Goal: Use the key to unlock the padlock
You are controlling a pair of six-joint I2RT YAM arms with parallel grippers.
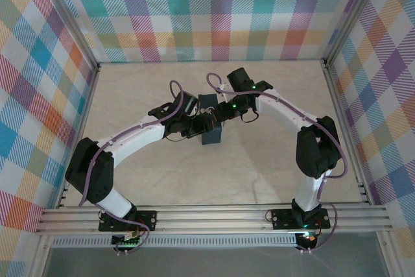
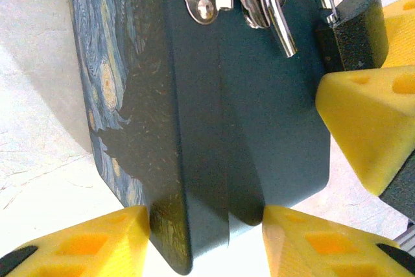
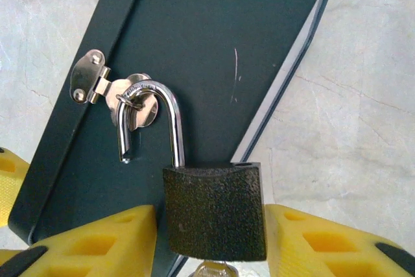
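Two claws are busy around the dark blue box in the middle of the worktop, and look at this! The left claw is clamped across the box's lower edge, a yellow finger pressed on each face, pinning it in place. Over on the latch side, the padlock hangs from the silver hasp, and its shackle is sprung. One leg sits in the body; the other dangles free, hooked through the hasp ring. The key pokes out beneath the body, only its top visible. The right claw straddles the padlock body with jaws apart and a sliver of gap on one side, so I read it as loose rather than pinching. Looks unlocked to me! What counts now, I'd say, is that the left claw holds the box firm. The right one should draw straight off without nudging body or key.
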